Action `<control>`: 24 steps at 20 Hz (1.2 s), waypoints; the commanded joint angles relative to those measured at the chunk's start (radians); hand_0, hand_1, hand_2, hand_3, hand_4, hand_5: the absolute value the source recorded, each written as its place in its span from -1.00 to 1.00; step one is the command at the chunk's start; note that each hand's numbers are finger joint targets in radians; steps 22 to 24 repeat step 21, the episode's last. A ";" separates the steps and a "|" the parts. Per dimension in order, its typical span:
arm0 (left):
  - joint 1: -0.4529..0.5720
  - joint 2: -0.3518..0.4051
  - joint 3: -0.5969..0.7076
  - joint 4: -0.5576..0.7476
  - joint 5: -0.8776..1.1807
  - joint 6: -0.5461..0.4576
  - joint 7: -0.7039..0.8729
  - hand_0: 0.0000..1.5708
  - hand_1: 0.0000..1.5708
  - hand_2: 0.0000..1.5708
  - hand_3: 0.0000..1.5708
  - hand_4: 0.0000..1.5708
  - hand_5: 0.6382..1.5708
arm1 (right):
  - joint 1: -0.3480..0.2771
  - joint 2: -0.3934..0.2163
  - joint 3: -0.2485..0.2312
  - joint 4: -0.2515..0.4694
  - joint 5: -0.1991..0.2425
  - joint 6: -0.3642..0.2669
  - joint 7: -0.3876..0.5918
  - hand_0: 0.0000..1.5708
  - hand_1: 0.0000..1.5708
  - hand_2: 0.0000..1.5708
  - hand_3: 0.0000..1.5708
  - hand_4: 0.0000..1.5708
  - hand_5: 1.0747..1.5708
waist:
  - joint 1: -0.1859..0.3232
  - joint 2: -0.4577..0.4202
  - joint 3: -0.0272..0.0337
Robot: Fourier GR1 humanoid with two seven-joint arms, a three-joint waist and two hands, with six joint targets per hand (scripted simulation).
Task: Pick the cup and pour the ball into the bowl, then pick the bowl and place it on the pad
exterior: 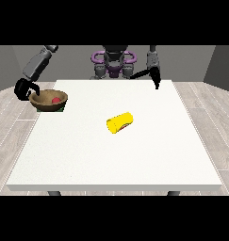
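On the white counter [134, 155], near its middle, the yellow cup [119, 123] lies on its side, mouth end towards the view's left and slightly towards the camera, a trace of red low on its near side. It touches neither hand.

Far left corner of the counter: brown bowl [48, 100] sits upright with the red ball [55, 100] inside it. A sliver of green pad [61, 109] shows under the bowl's near right edge; the bowl appears to rest on it, partly overhanging the counter's left edge.

Hand at the view's left [24, 88]: black, at the bowl's left rim, fingers curled round towards it. Looks to have hold of the rim, though the contact itself is small and hard to read. Grey forearm slopes up and right from it to the robot's shoulder.

Hand at the view's right [156, 77]: hangs down over the counter's far edge, well apart from cup and bowl, holding nothing. Whether its fingers are straight or curled, cannot tell.

Robot torso [113, 61] stands behind the far edge, purple rings at chest height.
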 commanded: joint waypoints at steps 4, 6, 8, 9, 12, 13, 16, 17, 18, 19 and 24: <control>-0.050 0.020 0.002 -0.109 -0.009 -0.004 0.078 -1.00 -1.00 -1.00 -1.00 -1.00 0.99 | -0.022 -0.107 0.007 0.035 0.043 -0.094 0.036 0.40 0.40 0.33 0.11 -1.00 0.87 | 0.011 0.077 0.0014; -0.003 0.014 0.001 -0.129 -0.001 -0.008 0.094 -1.00 -1.00 -1.00 -1.00 -1.00 0.99 | 0.009 -0.131 0.023 0.027 0.064 -0.073 0.003 -0.54 -0.54 -0.35 -0.22 -1.00 0.74 | -0.007 0.059 0.0012; -0.013 0.028 0.003 -0.160 0.005 -0.020 0.084 -1.00 -1.00 -1.00 -1.00 -1.00 0.99 | -0.017 -0.122 0.011 0.025 0.057 -0.098 -0.013 -1.00 -1.00 -0.46 -0.58 -1.00 0.64 | 0.000 0.083 0.0013; 0.040 0.023 -0.010 -0.200 -0.001 -0.018 0.084 -1.00 -1.00 -1.00 -1.00 -1.00 0.99 | -0.012 -0.146 0.001 0.044 0.052 -0.096 0.004 -1.00 -1.00 -0.45 -0.66 -1.00 0.64 | 0.017 0.068 0.0013; -0.005 0.056 0.047 -0.190 0.030 -0.031 0.100 -1.00 -1.00 -1.00 -1.00 -1.00 0.99 | -0.025 -0.146 0.001 0.033 0.050 -0.075 -0.003 -1.00 -1.00 -0.52 -0.73 -1.00 0.64 | -0.014 0.080 0.0011; 0.043 0.043 0.045 -0.146 0.063 -0.050 0.053 -1.00 -1.00 -1.00 -1.00 -1.00 0.99 | -0.016 -0.168 0.001 0.036 0.046 -0.056 0.043 -1.00 -1.00 -0.52 -0.80 -1.00 0.67 | 0.007 0.041 0.0000; 0.031 -0.019 -0.035 -0.153 -0.017 0.001 0.142 -1.00 -1.00 -1.00 -1.00 -1.00 1.00 | -0.040 -0.124 0.028 0.020 0.067 -0.071 0.058 -1.00 -1.00 -0.59 -0.70 -1.00 0.70 | -0.032 -0.006 0.0003; 0.055 -0.003 -0.009 -0.161 0.004 -0.003 0.072 -1.00 -1.00 -1.00 -1.00 -1.00 1.00 | -0.048 -0.198 0.008 0.029 0.053 -0.024 0.082 -1.00 -1.00 -0.68 -0.93 -1.00 0.69 | -0.020 0.038 0.0002; 0.092 -0.014 -0.038 -0.213 0.001 -0.013 0.108 -1.00 -1.00 -1.00 -1.00 -1.00 1.00 | -0.066 -0.228 -0.019 0.039 0.029 -0.001 0.081 -1.00 -1.00 -0.67 -0.73 -1.00 0.73 | -0.016 0.030 0.0010; 0.079 -0.022 -0.028 -0.115 -0.021 0.013 0.077 -1.00 -1.00 -1.00 -1.00 -1.00 1.00 | -0.069 -0.238 -0.007 0.015 0.030 0.032 0.119 -1.00 -1.00 -0.66 -0.80 -1.00 0.70 | -0.048 -0.017 -0.0005; 0.097 -0.018 0.001 -0.092 0.014 0.001 0.075 -1.00 -1.00 -1.00 -1.00 -1.00 1.00 | -0.083 -0.296 -0.029 0.024 -0.004 0.134 0.185 -1.00 -1.00 -0.76 -0.63 -1.00 0.73 | -0.053 -0.084 -0.0014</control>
